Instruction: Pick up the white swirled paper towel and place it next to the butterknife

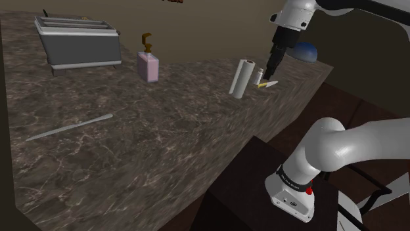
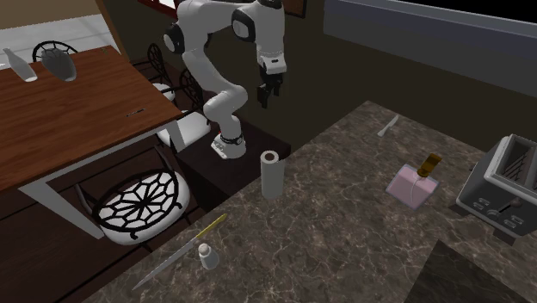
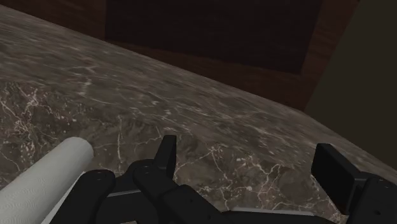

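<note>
The white paper towel roll (image 1: 242, 77) stands upright near the edge of the dark marble counter (image 1: 164, 144); it is also visible from the second exterior camera (image 2: 272, 175). My black gripper (image 1: 270, 70) hovers open above and just beyond the roll, over the counter's edge (image 2: 268, 95). In the wrist view the roll (image 3: 44, 184) lies outside the open fingers (image 3: 167, 153), beside one of them, with nothing between them. A slim grey butterknife (image 1: 69, 126) lies flat far off toward the shoulder view's left (image 2: 387, 126).
A yellow-handled knife (image 2: 182, 248) and a small white shaker (image 2: 205, 256) lie close to the roll. A pink soap dispenser (image 1: 148, 65) and a grey toaster (image 1: 79, 41) stand farther back. A wooden table (image 2: 69, 103) and chairs (image 2: 138, 205) sit beyond the counter edge.
</note>
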